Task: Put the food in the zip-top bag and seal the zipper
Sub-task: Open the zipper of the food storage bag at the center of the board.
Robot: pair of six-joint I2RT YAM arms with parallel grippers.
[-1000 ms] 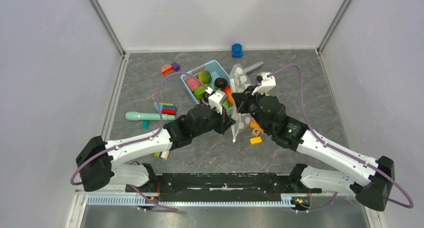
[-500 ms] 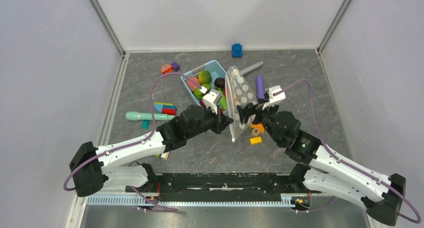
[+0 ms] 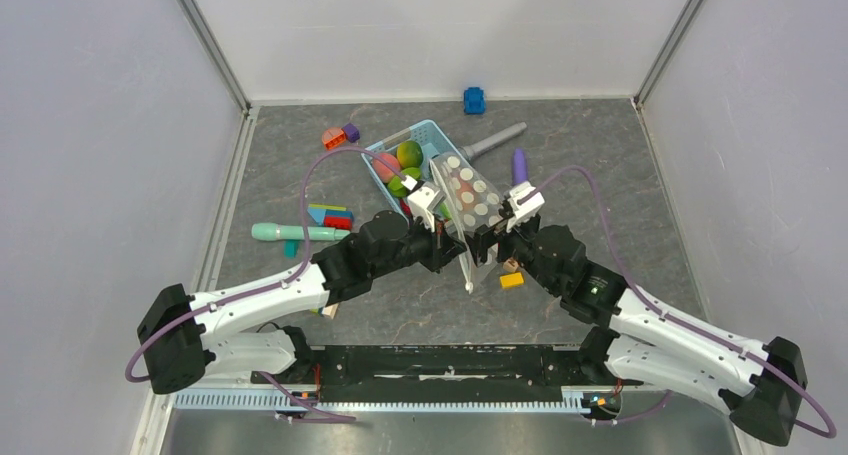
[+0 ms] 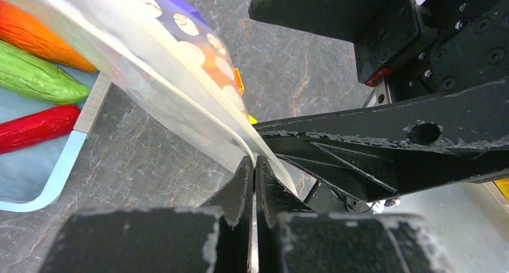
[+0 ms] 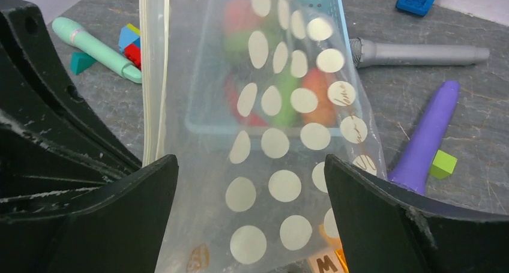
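Left fingers (image 4: 237, 189) are pressed together, pinching the edge of the zip-top bag (image 5: 282, 186) at what looks like its mouth. The right fingers (image 5: 384, 219) are standing spread wide with the dotted film hanging between them, gripping nothing. The bag is being held up on edge between the two arms, just in front of the light-blue basket (image 3: 425, 128). The food (image 4: 36, 81) is lying in that basket, none of it in the bag by the look of it.

So the step in hand, as I'm reading it, is getting the mouth open. The right fingers are needing one layer only, close beside the zipper (image 5: 153, 75). Closing on both layers would be shutting the mouth, not opening it, and I can't tell from here whether the layers are parted at all. A pinch near the strip and then a gentle pull apart is looking best. The film is floppy, and a hard tug could be slipping it out of the left pinch.
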